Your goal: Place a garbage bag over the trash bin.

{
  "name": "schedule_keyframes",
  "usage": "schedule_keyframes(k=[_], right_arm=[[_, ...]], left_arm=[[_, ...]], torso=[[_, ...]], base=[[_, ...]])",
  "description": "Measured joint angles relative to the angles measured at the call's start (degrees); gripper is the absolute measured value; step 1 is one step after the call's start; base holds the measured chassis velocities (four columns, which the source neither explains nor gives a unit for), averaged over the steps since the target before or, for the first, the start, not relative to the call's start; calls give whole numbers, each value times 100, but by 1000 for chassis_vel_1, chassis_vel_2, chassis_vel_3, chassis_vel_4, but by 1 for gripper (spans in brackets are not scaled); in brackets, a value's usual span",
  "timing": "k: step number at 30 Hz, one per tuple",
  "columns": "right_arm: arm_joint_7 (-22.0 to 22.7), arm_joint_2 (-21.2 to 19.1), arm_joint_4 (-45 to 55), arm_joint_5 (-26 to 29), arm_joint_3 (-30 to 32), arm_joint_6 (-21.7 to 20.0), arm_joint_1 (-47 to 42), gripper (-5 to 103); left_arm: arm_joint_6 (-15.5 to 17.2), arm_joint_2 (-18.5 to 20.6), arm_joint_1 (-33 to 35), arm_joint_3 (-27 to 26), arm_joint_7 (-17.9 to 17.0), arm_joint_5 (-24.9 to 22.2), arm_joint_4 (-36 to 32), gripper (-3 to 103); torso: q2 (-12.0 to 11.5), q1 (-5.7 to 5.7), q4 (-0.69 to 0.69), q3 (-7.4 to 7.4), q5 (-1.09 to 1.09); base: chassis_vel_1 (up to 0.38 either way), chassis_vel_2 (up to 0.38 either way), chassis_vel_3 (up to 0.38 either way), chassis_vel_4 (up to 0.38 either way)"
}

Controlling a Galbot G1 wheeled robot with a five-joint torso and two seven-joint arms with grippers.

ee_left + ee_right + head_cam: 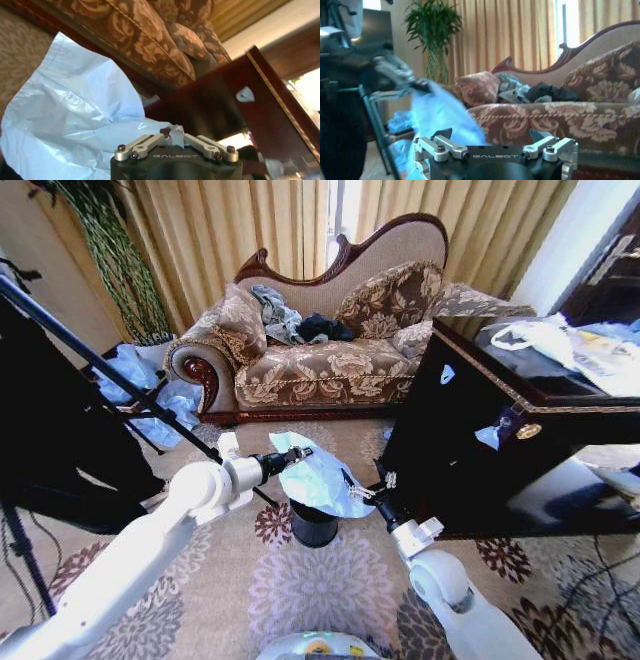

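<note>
The pale blue garbage bag hangs spread above the small black trash bin, hiding the back of the bin's rim. My left gripper is shut on the bag's far left edge. In the left wrist view its fingertips pinch the crinkled garbage bag. My right gripper is at the bag's right edge with its fingers spread open. In the right wrist view the right gripper has nothing between its fingertips, and the garbage bag hangs beside its one finger, held by the left gripper farther off.
A patterned sofa stands behind the bin. A large glossy black cabinet is close on the right, with a white plastic bag on top. A black tripod and a heap of pale blue plastic are on the left. Patterned carpet lies in front.
</note>
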Motion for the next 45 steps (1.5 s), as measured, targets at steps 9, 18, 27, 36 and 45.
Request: schedule_keyframes(k=[9,18,27,36,45], right_arm=[[-381,24,339,-96,46,240,-751,100],[180,-348,668,916,338,-239,-116,100],[515,-456,220,660,-132,-233,737,100],[454,-295,97,86,-190,44,165,100],[450,-160,284,44,-301,56,21,100]], left_arm=[[-208,-393,-461,60,-43,62,451,0],[-19,97,-161,51,84,16,-105,0],[-20,128,252,-63,106,102,-447,0],[-120,-85,-140,-51,75,76,-92,0],[-152,-213,-364,24,39,19,175,0]], torso=[[1,0,-2,0,1],[1,0,-1,0,-2],[1,0,1,0,0],[1,-1,-2,0,1],[1,-1,-2,0,0]], base=[[0,0,0,0],[0,0,0,0],[0,0,0,0],[0,0,0,0],[0,0,0,0]])
